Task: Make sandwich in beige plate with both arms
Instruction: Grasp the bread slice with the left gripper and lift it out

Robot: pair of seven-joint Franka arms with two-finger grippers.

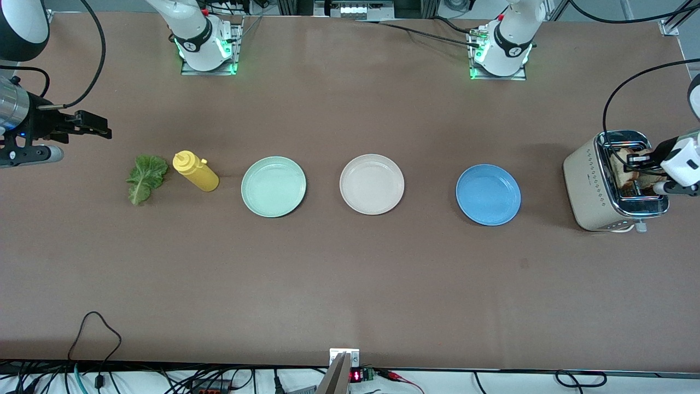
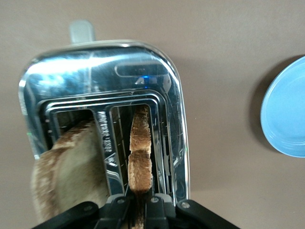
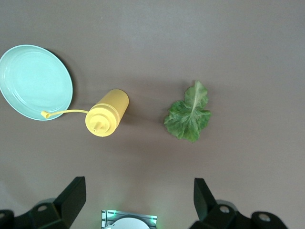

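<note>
The beige plate (image 1: 372, 184) lies bare in the middle of the table. A toaster (image 1: 593, 186) at the left arm's end holds two toast slices, one per slot. My left gripper (image 1: 640, 160) is over the toaster, shut on the slice (image 2: 139, 157) standing in one slot. The other slice (image 2: 71, 167) sticks up from the neighbouring slot. The green lettuce leaf (image 1: 145, 178) lies flat at the right arm's end and also shows in the right wrist view (image 3: 188, 114). My right gripper (image 1: 95, 128) hangs open and empty above the table beside the lettuce.
A yellow squeeze bottle (image 1: 196, 171) stands between the lettuce and a mint green plate (image 1: 273, 186). A blue plate (image 1: 488, 194) lies between the beige plate and the toaster. Cables run along the table edge nearest the front camera.
</note>
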